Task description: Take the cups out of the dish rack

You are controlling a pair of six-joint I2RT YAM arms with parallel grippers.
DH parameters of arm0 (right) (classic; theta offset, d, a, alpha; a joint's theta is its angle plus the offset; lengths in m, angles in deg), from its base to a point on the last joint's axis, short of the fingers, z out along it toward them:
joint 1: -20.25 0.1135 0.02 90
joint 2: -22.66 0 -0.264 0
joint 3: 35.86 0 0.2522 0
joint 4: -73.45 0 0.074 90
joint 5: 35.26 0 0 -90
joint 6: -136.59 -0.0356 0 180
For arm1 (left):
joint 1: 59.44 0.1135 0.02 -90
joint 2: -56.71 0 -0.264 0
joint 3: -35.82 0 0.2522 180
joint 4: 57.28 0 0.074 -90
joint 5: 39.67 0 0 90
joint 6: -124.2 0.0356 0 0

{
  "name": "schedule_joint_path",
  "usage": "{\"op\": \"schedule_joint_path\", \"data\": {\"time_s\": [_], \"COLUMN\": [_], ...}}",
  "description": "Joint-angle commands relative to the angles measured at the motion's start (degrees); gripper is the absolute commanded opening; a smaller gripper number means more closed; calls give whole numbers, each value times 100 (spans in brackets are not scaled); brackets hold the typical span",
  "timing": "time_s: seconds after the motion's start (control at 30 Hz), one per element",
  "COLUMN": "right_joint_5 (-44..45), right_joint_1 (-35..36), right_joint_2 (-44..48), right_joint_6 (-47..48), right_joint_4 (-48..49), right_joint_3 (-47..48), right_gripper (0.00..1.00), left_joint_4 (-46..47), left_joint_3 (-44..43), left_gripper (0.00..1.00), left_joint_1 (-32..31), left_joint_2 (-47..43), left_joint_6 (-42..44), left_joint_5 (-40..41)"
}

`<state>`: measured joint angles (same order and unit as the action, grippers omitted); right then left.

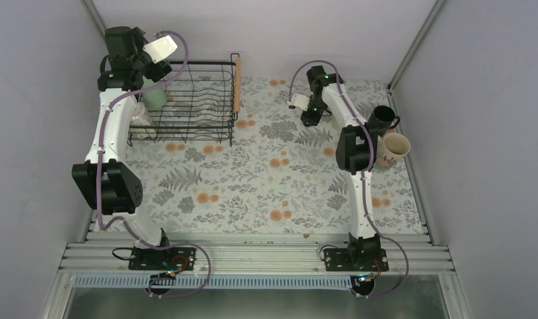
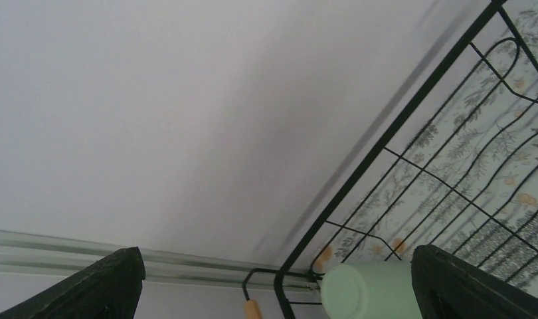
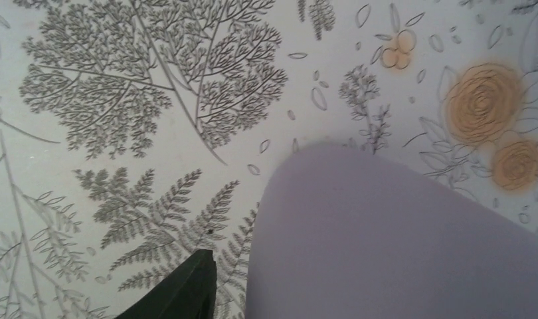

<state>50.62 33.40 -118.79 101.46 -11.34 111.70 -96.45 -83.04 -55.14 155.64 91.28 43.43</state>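
Note:
The black wire dish rack (image 1: 200,100) stands at the far left. A light green cup (image 1: 155,98) lies in its left end, and it also shows in the left wrist view (image 2: 369,292). My left gripper (image 1: 153,74) hangs over that end, open wide, with the green cup well below its fingers. My right gripper (image 1: 311,118) points down at the cloth in the far middle. In the right wrist view a lavender cup (image 3: 399,239) fills the lower right. One finger (image 3: 183,292) stands beside it with a strip of cloth between them. The other finger is hidden.
A black cup (image 1: 384,117) and a beige patterned cup (image 1: 394,149) stand at the right edge. A green cup (image 1: 335,123) peeks out beside the right arm. A pale clear cup (image 1: 139,118) sits at the rack's left end. Walls close in on the left, back and right.

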Motion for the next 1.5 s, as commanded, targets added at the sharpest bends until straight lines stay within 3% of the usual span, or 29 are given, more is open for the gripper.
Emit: {"op": "schedule_joint_path", "data": {"time_s": [0.0, 0.43, 0.57, 0.73, 0.83, 1.0, 1.07, 1.2, 1.47], "right_joint_5": [182, 104, -129, -566, -711, -1048, -1096, -1108, -1112], "right_joint_1": [50, 188, 216, 308, 386, 453, 461, 475, 479], "right_joint_2": [249, 1790, 2229, 3033, 3254, 3436, 3538, 3725, 4041], "right_joint_6": [-137, -329, -477, -797, -1025, -1312, -1346, -1346, -1346], "right_joint_4": [385, 715, 796, 1361, 1528, 1588, 1663, 1745, 1870], "right_joint_3": [39, 112, 12, -788, -1096, -1370, -1599, -2011, -2504], "right_gripper": [46, 61, 71, 95, 100, 100, 100, 100, 100], "left_joint_4": [101, -250, -585, -1458, -2347, -3708, -3797, -3596, -3788], "left_joint_3": [199, 334, 54, -1009, -2337, -4851, -4926, -4238, -4549], "left_gripper": [100, 100, 100, 100, 100, 100, 100, 100, 100], "left_joint_1": [43, 45, 113, 430, 628, 679, 682, 733, 857], "left_joint_2": [-306, -167, 174, 1045, 1889, 3411, 3659, 3616, 4037], "left_joint_6": [-161, 43, 307, 402, 216, 148, 294, 537, 514], "left_joint_5": [-279, -329, -83, 65, -19, 54, 150, 138, -174]}}
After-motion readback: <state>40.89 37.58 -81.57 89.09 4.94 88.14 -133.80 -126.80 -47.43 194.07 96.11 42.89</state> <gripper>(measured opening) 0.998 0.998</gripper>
